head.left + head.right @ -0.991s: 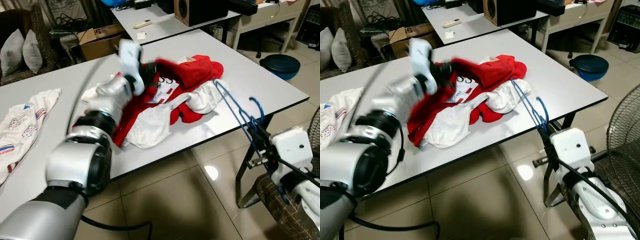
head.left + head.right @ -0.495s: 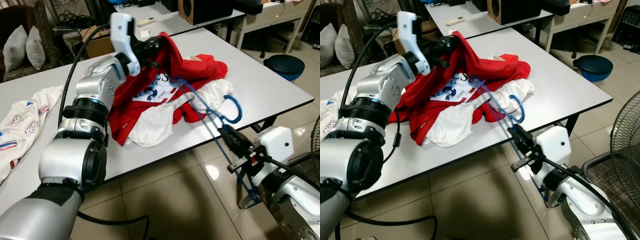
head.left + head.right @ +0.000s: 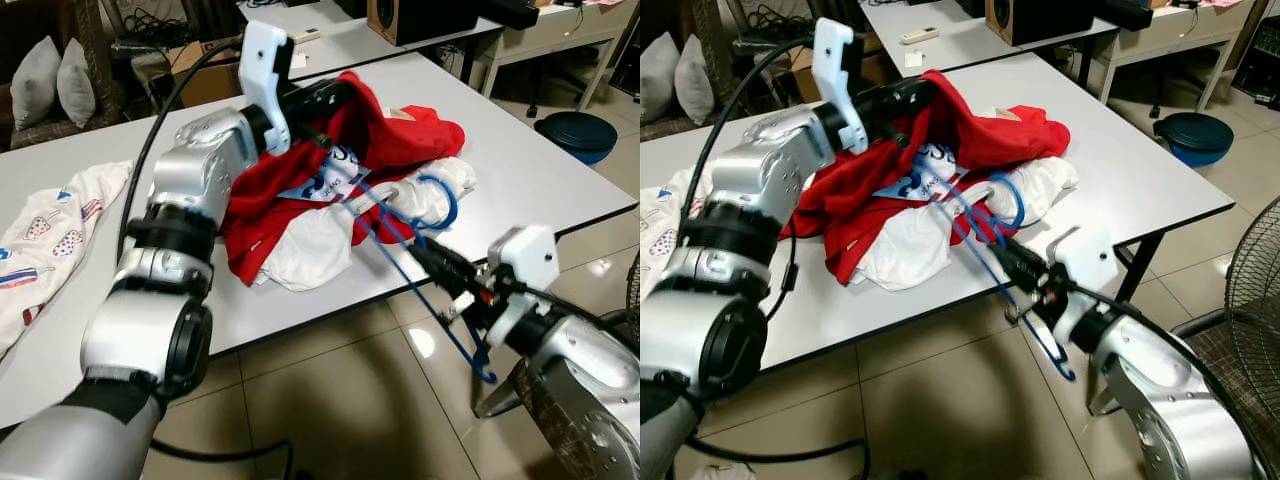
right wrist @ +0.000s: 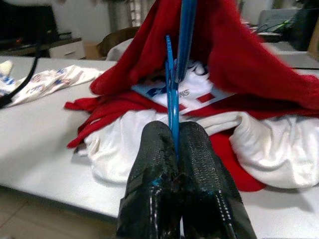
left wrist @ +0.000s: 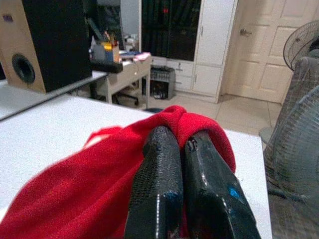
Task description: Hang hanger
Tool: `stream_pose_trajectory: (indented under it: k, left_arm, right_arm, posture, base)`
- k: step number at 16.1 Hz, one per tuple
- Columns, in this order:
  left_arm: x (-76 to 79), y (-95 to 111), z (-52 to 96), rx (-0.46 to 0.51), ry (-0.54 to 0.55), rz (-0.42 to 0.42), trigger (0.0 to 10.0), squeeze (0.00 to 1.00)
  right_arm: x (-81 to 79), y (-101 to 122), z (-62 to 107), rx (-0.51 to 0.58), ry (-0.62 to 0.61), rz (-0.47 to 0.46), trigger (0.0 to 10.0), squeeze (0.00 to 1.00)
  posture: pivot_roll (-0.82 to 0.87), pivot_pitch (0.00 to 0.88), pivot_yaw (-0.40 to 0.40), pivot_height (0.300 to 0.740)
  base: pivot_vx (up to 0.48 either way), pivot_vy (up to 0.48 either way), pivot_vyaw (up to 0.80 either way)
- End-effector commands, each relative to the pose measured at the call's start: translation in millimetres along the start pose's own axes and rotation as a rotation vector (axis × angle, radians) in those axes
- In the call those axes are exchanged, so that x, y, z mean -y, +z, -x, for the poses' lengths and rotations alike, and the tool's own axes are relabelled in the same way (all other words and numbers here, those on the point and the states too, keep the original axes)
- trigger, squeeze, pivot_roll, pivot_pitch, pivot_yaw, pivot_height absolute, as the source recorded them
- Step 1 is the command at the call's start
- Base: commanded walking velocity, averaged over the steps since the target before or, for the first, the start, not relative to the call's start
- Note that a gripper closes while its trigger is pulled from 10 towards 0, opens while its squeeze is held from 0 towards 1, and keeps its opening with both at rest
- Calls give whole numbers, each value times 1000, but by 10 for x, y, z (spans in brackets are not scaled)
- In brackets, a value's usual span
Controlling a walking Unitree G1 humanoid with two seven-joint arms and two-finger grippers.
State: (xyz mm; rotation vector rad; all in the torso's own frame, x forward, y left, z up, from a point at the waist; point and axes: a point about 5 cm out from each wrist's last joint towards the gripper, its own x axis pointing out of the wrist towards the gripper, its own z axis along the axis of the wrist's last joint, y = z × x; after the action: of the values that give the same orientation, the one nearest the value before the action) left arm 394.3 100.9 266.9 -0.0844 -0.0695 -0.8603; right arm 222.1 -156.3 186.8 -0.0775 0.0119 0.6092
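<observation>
A red and white shirt (image 3: pixel 330 185) lies bunched on the white table (image 3: pixel 540 170). My left gripper (image 3: pixel 345 92) is shut on the shirt's red cloth (image 5: pixel 99 184) and holds one edge lifted above the pile. My right gripper (image 3: pixel 425 255) is shut on a blue wire hanger (image 3: pixel 405 225) at the table's front edge. The hanger's top end points into the raised shirt near its printed label, and its hook curls over the white cloth. In the right wrist view the blue hanger (image 4: pixel 177 74) runs from between the fingertips (image 4: pixel 159 149) up under the red cloth.
A printed white garment (image 3: pixel 50 235) lies at the table's left end. Behind stands a second table with a speaker (image 3: pixel 1035 15). A dark blue bin (image 3: pixel 570 130) sits on the tiled floor at right, with a fan (image 3: pixel 1250 290) near my right arm.
My right gripper has carried the hanger forward and left, so its top end now reaches under the lifted shirt. The left gripper has kept the red cloth raised, shifted slightly right.
</observation>
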Motion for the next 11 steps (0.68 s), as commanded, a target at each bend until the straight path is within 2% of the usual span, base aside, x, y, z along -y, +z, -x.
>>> stream_pose_trajectory:
  k: [1,3,4,7,9,11]
  left_arm:
    - [-20,54,65,-7,10,-23,0,0]
    - [-15,58,91,-13,2,-27,0,0]
    - [-3,55,109,-27,-9,-40,0,0]
    - [12,51,155,-41,-20,-52,0,0]
    - [67,66,168,-36,-60,-36,0,0]
    - [156,61,156,-54,-139,-18,0,0]
  right_arm:
    - [24,39,-13,22,-32,-27,10000,0]
    - [44,59,-22,46,-53,-77,10000,0]
    - [135,53,-42,55,-113,-124,10000,0]
    - [203,26,-79,61,-165,-245,10000,0]
    - [210,-29,-109,60,-168,-373,10000,0]
    - [268,-49,-156,80,-175,-459,10000,0]
  posture:
    - [-164,0,110,740]
    - [-161,0,102,740]
    - [-154,0,96,740]
    - [-148,0,92,740]
    - [-146,0,91,740]
    - [-147,0,96,740]
  base:
    - [0,0,0]
    - [0,0,0]
    - [0,0,0]
    - [0,0,0]
    - [0,0,0]
    - [0,0,0]
